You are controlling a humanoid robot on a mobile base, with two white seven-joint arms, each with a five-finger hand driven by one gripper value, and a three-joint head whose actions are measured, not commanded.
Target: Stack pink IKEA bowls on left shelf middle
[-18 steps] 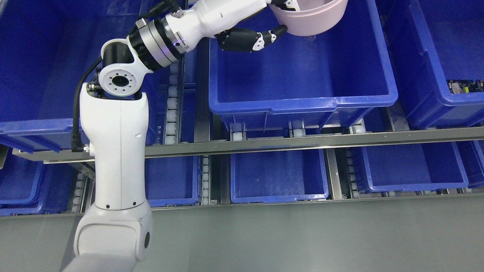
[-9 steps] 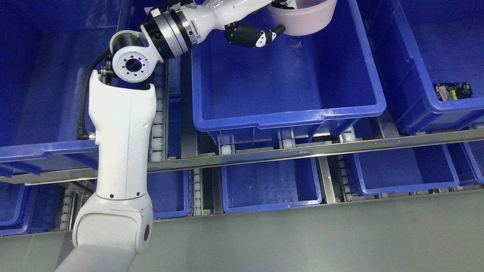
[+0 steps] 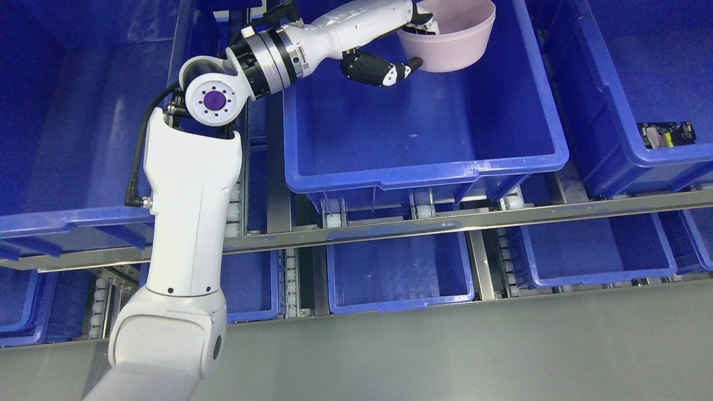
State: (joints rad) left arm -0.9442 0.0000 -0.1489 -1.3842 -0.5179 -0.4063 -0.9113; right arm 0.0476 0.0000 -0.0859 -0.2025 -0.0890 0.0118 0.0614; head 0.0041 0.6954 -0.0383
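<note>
Lowered since a moment ago, the pink bowl (image 3: 452,34) hangs inside the middle bin's (image 3: 423,167) far end, pinched at its rim by the left hand (image 3: 409,42). Placing is underway; next, set it down and release.

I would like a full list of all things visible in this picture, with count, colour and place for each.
bowl: one, pink, at the far end of the middle bin, held by its rim.
middle bin: one, blue, upper shelf, centre.
other bins: several, blue, on both sides of it and on the lower shelf.
small item: one, dark with a yellow part, in the upper right bin; too small to identify.
rail: one, metal, across the front of the upper shelf.
left robot hand: one, black and white, shut on the bowl's rim.
</note>
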